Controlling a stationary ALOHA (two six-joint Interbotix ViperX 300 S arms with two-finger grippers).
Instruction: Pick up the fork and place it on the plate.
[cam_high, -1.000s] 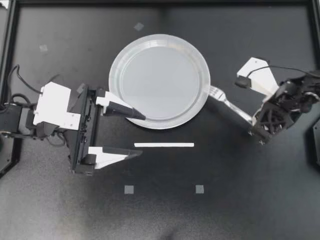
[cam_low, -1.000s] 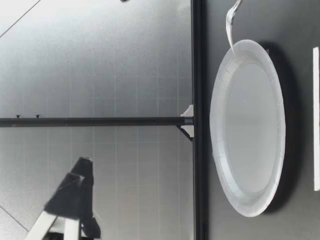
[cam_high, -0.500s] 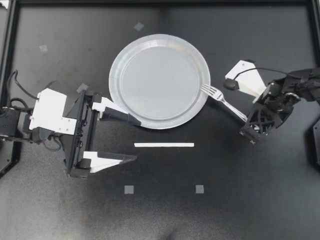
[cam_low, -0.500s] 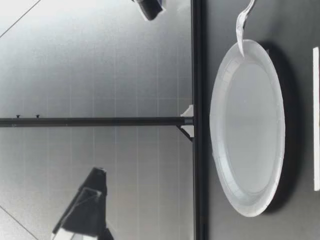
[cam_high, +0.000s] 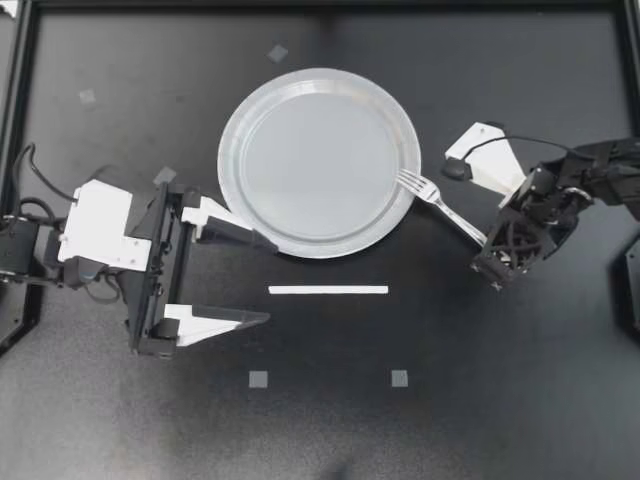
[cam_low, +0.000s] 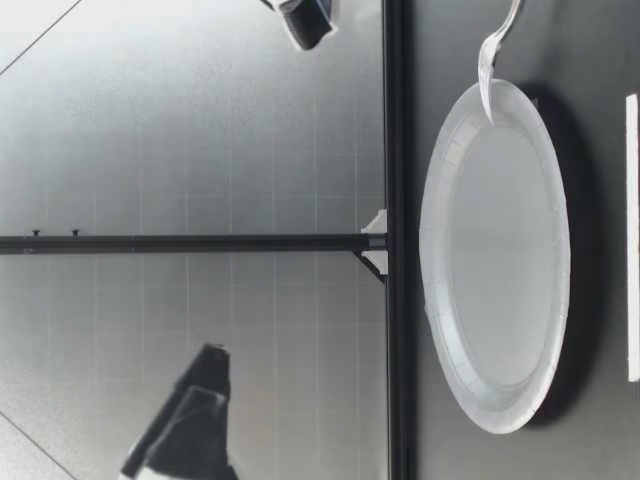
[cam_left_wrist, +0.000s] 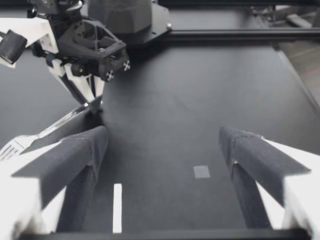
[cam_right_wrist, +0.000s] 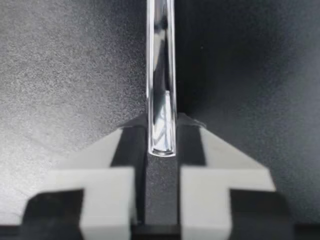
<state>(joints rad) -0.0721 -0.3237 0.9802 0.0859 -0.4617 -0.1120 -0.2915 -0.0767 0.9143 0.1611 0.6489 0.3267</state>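
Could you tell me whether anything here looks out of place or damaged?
Nothing is spilled or damaged. My right gripper holds the fork by its handle, tines over the plate rim. One finger of my open left gripper overlaps the plate's edge in the top view.

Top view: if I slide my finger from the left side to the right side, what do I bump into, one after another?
left hand → plate → fork → right hand, which grips the fork's handle.
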